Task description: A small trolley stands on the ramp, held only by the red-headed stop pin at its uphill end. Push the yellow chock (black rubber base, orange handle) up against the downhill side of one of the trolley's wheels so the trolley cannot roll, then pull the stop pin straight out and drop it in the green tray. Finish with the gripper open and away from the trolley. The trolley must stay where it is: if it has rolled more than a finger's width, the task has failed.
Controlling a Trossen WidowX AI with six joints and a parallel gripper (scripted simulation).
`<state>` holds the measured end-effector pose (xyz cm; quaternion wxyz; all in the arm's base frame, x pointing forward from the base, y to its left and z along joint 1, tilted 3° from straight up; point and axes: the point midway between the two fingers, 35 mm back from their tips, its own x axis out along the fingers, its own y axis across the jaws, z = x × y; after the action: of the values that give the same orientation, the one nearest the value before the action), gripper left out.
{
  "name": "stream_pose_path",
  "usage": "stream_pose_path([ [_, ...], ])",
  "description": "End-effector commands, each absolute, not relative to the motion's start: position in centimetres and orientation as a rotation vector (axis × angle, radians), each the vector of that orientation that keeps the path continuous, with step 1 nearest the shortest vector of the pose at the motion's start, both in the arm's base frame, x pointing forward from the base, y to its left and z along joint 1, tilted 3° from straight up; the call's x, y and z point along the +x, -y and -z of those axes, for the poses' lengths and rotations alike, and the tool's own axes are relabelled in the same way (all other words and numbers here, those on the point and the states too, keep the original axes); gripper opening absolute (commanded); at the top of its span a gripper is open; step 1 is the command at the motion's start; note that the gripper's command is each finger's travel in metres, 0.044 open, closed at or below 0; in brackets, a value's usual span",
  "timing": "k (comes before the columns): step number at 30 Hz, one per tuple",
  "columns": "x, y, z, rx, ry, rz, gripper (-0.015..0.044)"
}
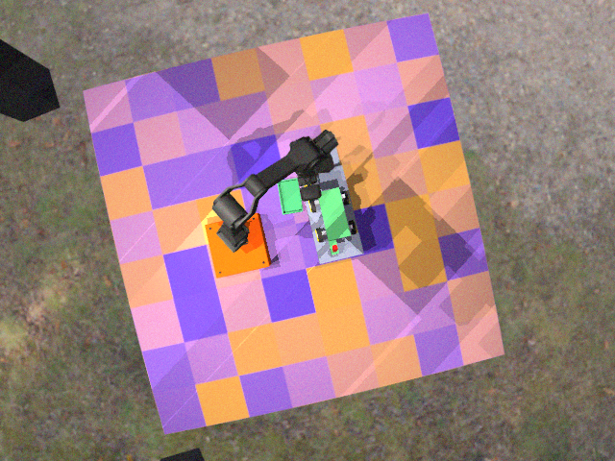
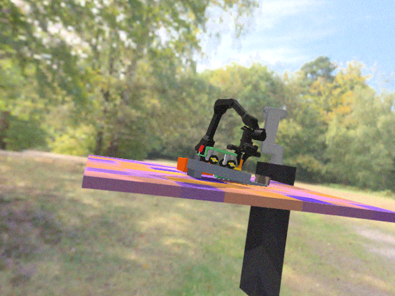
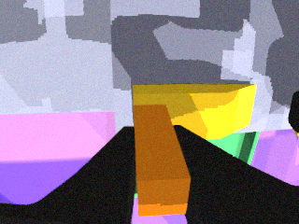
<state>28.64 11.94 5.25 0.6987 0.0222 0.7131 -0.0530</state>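
Gripping the chock (image 2: 239,166) (image 3: 198,109) by its orange handle, the nearly closed hand (image 1: 310,190) (image 2: 241,159) (image 3: 152,136) hangs just downhill of the trolley (image 1: 333,214) (image 2: 220,152).

Trolley (image 1: 335,214) (image 2: 221,150) on ramp (image 1: 325,255) (image 2: 220,171) blocking tool's (image 1: 310,190) (image 2: 241,159) (image 3: 159,159) uphill side; open air above pin (image 1: 334,248) (image 2: 201,148).

Seen from above, the green-topped trolley (image 1: 333,213) (image 2: 223,150) stands on the grey ramp (image 1: 342,254) (image 2: 220,170) (image 3: 70,75); red-headed pin (image 1: 334,248) (image 2: 201,148) upright at six o'clock, yellow chock (image 2: 239,168) (image 3: 224,112), orange handle raised, near eleven, green tray (image 1: 290,196) (image 2: 220,177) (image 3: 234,146) at ten
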Motion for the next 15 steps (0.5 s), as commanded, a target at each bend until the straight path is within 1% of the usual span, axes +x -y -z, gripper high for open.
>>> stream_pose_path([
  [1,28.6,-11.5,-5.3,0.043,-1.587,0.116,0.0000],
  [15,28.4,-10.1,-5.4,0.043,-1.587,0.117,0.0000],
])
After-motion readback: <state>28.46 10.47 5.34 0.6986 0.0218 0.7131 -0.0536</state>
